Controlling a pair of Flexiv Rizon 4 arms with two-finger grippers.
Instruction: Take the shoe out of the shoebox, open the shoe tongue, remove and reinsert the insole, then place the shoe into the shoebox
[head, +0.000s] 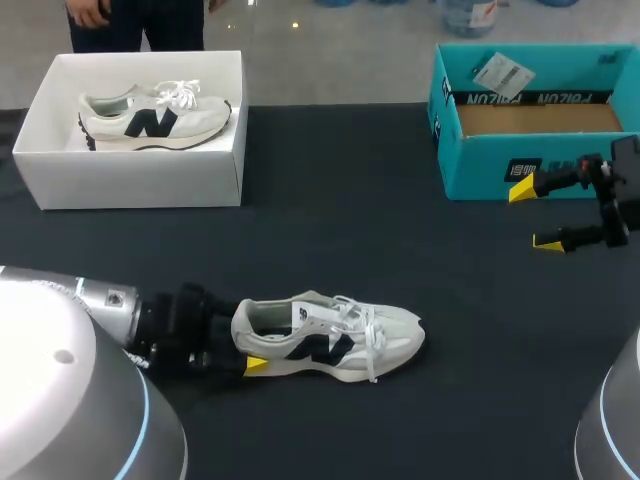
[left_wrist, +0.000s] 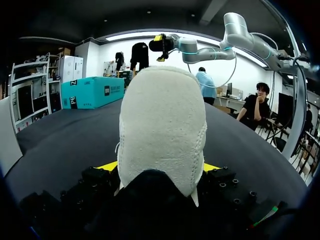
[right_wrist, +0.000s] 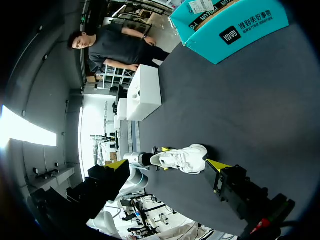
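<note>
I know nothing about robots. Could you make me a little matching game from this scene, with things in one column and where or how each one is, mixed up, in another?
Things
1. white shoebox
2. teal box
3. shoe on the table
4. right gripper

States
A. open, holding nothing, in front of the teal box
B. heel gripped by the left gripper
C. holds a second shoe
D. brown inside, with a paper tag at its rim

Pairs: 1-C, 2-D, 3-B, 4-A
</note>
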